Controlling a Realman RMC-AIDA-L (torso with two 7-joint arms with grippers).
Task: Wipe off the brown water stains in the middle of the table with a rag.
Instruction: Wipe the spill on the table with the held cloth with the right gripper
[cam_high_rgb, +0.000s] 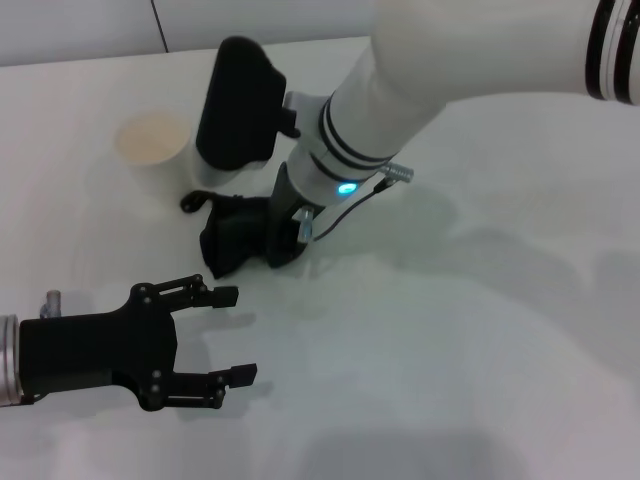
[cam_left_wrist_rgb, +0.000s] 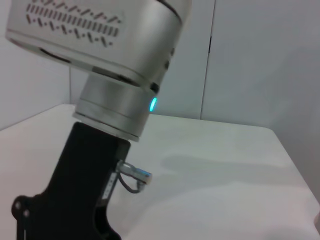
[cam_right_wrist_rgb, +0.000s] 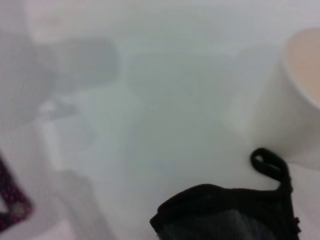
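The rag (cam_high_rgb: 238, 238) is a small, dark, soft cloth, bunched into a loose mound on the white table (cam_high_rgb: 480, 330). A thin black loop (cam_right_wrist_rgb: 269, 166) sticks out from one corner, toward the paper cup (cam_high_rgb: 152, 146) that stands just beside it. The right gripper (cam_high_rgb: 285, 232) is lowered onto the rag from above and is pinching the bunched cloth at its right edge. The left gripper (cam_high_rgb: 232, 335) is low over the table near the robot, to the left and apart from the rag, its two fingers spread wide. The brown stain cannot be made out in any view.
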